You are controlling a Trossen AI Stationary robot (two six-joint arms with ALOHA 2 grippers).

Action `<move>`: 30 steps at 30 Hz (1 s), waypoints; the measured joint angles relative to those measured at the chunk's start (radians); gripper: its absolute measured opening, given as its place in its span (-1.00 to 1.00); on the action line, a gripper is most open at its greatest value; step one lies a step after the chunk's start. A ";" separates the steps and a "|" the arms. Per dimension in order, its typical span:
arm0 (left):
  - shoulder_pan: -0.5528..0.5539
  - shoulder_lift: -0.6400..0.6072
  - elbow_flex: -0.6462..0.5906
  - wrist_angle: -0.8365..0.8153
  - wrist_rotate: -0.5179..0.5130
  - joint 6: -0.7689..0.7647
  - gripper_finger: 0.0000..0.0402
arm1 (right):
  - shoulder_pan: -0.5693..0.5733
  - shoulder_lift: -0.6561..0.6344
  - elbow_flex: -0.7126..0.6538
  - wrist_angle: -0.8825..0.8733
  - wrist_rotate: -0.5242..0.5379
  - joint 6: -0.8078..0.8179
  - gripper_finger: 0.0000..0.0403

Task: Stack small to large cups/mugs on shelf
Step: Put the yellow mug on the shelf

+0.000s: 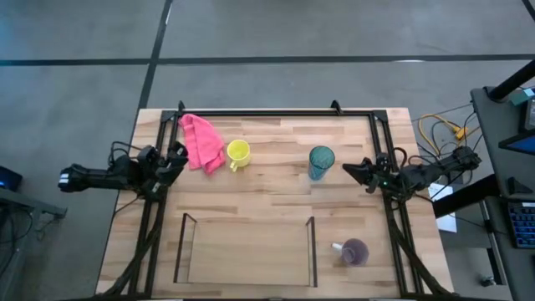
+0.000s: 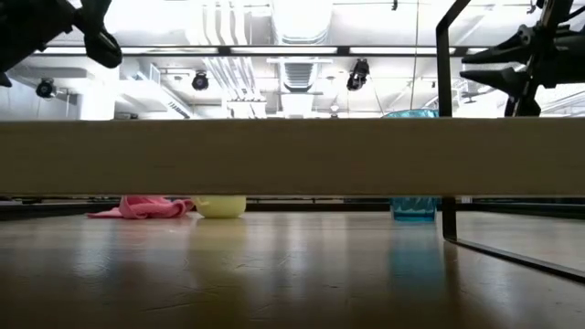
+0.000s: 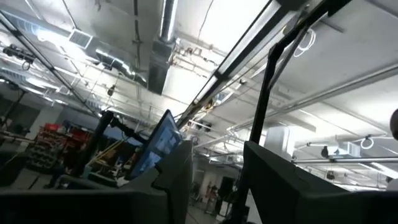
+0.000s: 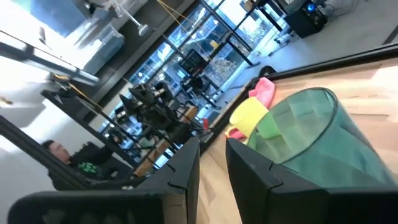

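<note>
The teal tumbler (image 1: 321, 161) (image 4: 311, 137) stands upright on the table's right half. My right gripper (image 1: 345, 168) (image 4: 213, 146) is open by a narrow gap, level, just right of it and raised above the table. The yellow mug (image 1: 238, 151) (image 2: 220, 206) stands near the table's middle, toward the far side. The purple mug (image 1: 356, 252) sits near the right front, its handle toward the shelf (image 1: 311, 251), which stands at the near middle. My left gripper (image 1: 180, 155) (image 3: 214, 155) is open and waits raised at the left rail.
A pink cloth (image 1: 201, 140) lies left of the yellow mug, touching or nearly touching it. A black rail frame (image 1: 276, 113) runs around the table's far, left and right sides. A wide pale bar (image 2: 292, 155) crosses the middle of the low view.
</note>
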State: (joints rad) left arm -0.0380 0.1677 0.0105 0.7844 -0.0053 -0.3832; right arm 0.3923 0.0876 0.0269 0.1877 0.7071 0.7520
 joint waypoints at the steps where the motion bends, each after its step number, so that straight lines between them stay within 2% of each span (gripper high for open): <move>1: 0.000 0.000 0.000 0.001 0.000 0.004 -0.35 | 0.000 0.000 0.000 0.006 0.000 0.009 -0.63; 3: 0.001 0.002 0.000 0.001 -0.019 0.005 -0.35 | 0.000 0.000 0.000 0.014 0.000 0.011 -0.63; 7: 0.001 0.002 0.000 0.002 -0.125 0.004 -0.35 | 0.000 0.000 0.000 0.026 0.000 0.007 -0.63; 16: 0.001 0.001 0.001 0.002 -0.146 0.046 -0.35 | 0.000 0.006 0.000 0.030 0.000 0.031 -0.61; 30: 0.001 0.000 0.001 0.021 -0.146 0.023 -0.35 | -0.002 0.007 0.000 0.032 0.000 0.061 -0.21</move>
State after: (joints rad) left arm -0.0368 0.1679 0.0113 0.8051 -0.1513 -0.3598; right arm 0.3904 0.0944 0.0269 0.2195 0.7074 0.8133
